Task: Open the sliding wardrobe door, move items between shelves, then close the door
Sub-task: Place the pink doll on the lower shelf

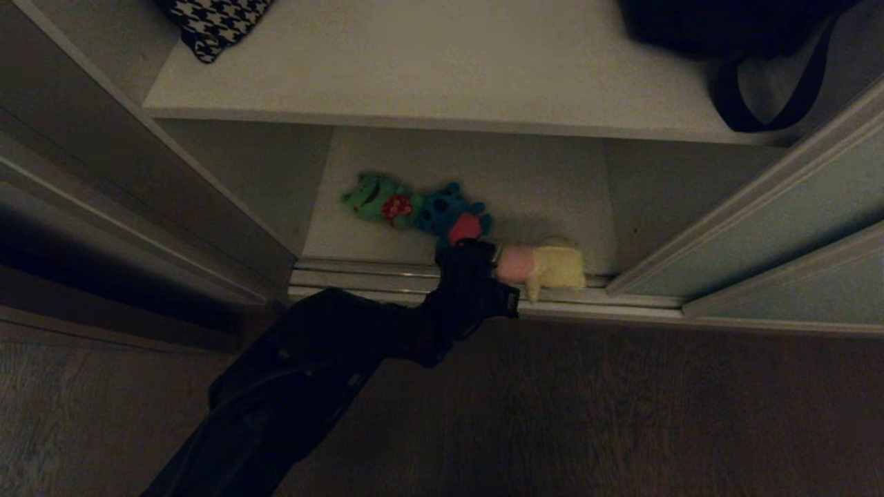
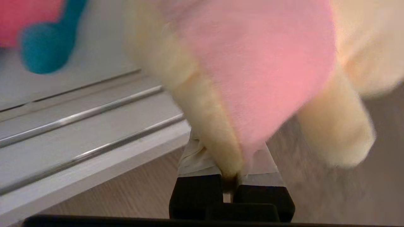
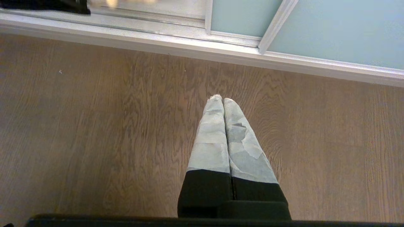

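A brown wood-grain plank floor [image 1: 621, 414] is seen in front of the wardrobe, lit dimly in the head view. A ribbed pale metal floor track [image 1: 366, 273] is laid along the wardrobe's threshold. Pale side trim [image 1: 103, 207] is set at the left. A black-and-white houndstooth fabric piece [image 1: 214, 24] and a black strapped bag [image 1: 732, 27] are kept higher up.

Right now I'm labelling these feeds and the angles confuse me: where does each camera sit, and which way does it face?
Head view: on the robot's head, looking down into the open wardrobe at the lower shelf; the left arm reaches in.
Left wrist view: behind the left hand, shut on the yellow-and-pink toy above the floor track.
Right wrist view: behind the shut right hand, facing the wooden floor.
Shared: head and left wrist views both show the toy, the track and the blue toy.
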